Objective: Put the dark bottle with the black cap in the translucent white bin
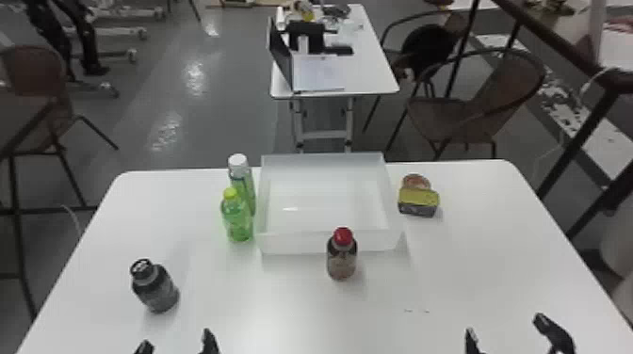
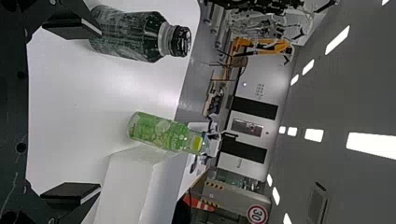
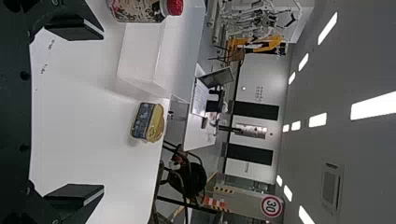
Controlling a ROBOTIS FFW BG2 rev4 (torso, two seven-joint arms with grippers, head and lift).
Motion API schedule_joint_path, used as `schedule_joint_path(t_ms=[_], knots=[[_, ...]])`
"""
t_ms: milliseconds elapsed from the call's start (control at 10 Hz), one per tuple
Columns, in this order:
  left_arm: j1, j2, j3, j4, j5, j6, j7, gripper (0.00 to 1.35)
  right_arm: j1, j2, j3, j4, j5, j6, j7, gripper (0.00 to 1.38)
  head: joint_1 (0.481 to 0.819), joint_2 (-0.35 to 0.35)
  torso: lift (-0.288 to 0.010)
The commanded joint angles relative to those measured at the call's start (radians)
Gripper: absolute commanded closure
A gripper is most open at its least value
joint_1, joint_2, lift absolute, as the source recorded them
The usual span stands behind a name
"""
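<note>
My left gripper [image 1: 178,346] is at the bottom edge of the head view, its fingers apart, nearer the robot than the dark bottle with the black cap [image 1: 158,291]. That bottle stands upright on the table's left part. In the left wrist view the dark bottle [image 2: 128,33] lies beyond one finger of the left gripper [image 2: 100,109], with nothing held. The translucent white bin [image 1: 325,242] sits at the table's far middle. My right gripper [image 1: 511,336] is parked at the bottom right; in the right wrist view the right gripper [image 3: 102,112] is open and holds nothing.
A dark bottle with a red cap [image 1: 342,259] stands just before the bin's front wall. Two green bottles, one yellow-capped [image 1: 238,219] and one white-capped [image 1: 242,183], stand at its left. A yellow and dark box [image 1: 418,202] and a round tin [image 1: 415,181] are right of it.
</note>
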State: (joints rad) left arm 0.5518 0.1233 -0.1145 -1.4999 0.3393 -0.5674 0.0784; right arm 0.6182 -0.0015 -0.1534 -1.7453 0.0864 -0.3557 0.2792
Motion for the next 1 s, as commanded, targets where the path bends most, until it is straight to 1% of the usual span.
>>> schedule_joint_path(t_ms=[0, 500, 600, 900], knots=[[0.002, -0.004, 0.006, 0.0, -0.013, 0.001, 0.0, 0.14, 0.0, 0.002, 0.0, 0.0, 0.001, 0.004, 0.0, 0.13, 0.695, 0.026, -0.011], [0.0, -0.001, 0.01, 0.001, -0.009, 0.023, 0.0, 0.14, 0.0, 0.002, 0.0, 0.0, -0.001, 0.011, 0.0, 0.14, 0.695, 0.028, -0.011], [-0.015, 0.001, 0.019, 0.009, -0.019, 0.043, 0.0, 0.14, -0.002, 0.002, 0.0, 0.001, -0.001, 0.015, 0.0, 0.14, 0.695, 0.028, -0.011], [-0.098, 0.021, 0.038, 0.083, -0.006, 0.052, 0.0, 0.14, -0.012, 0.002, 0.003, 0.013, -0.011, 0.015, 0.002, 0.14, 0.695, 0.046, -0.011]])
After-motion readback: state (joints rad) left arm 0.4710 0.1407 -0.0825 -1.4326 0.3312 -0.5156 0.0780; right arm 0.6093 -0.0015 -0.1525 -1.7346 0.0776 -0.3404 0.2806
